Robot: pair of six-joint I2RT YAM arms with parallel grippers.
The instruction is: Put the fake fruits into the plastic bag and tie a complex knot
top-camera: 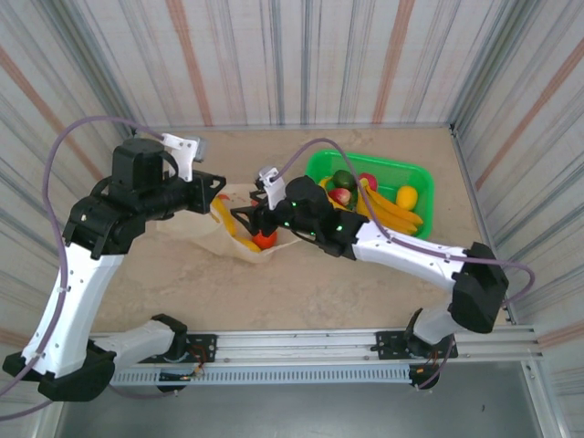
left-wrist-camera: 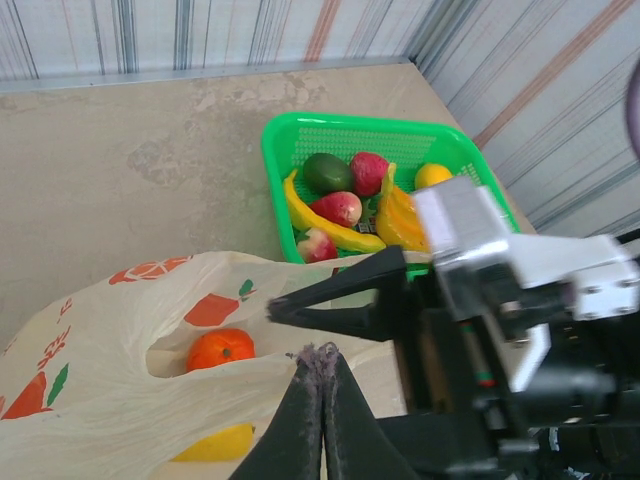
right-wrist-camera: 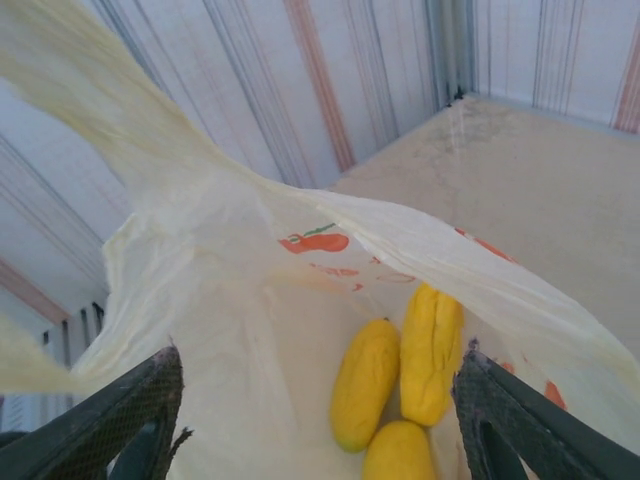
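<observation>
The plastic bag lies left of centre, and my left gripper is shut on its rim, holding the mouth up. In the left wrist view the closed left gripper pinches the cream film. An orange fruit sits inside the mouth, also visible from above. My right gripper hovers open over the mouth, with one of its black fingers just above the rim. In the right wrist view the right gripper stands wide apart with nothing between its fingers. Below it, three yellow fruits lie inside the bag.
The green basket stands at the back right with several fruits in it: bananas, a green one and red ones. Striped walls close in the table on three sides. The right forearm stretches across between basket and bag.
</observation>
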